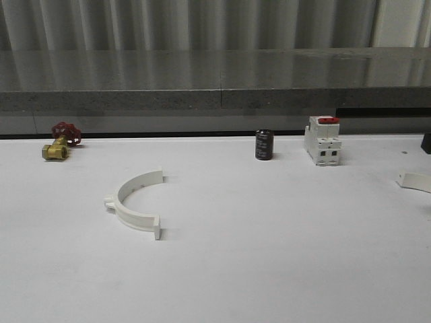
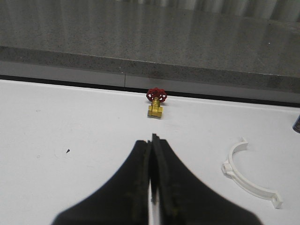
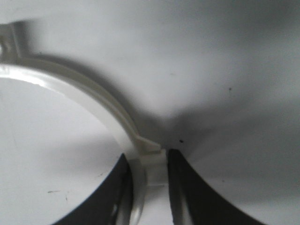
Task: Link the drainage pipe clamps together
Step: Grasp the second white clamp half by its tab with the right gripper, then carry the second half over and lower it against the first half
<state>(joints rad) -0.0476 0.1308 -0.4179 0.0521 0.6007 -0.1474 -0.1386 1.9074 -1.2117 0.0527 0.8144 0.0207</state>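
- White table carries everything.
- One clamp half lies flat on it, well left of the red-topped switch block.
- Second clamp half, right of the block, is pinched at its middle by the right gripper.
- Left gripper: fingers pressed together, holding nothing, well above the table.
- Dark cylinder stands just left of the block.

White tabletop, matte, faintly scuffed. Behind it, a grey speckled stone ledge with a glossy top reflecting vertical bands. Rear wall of pale grey corrugated panels; lighter panel at far right. Even, soft indoor light.
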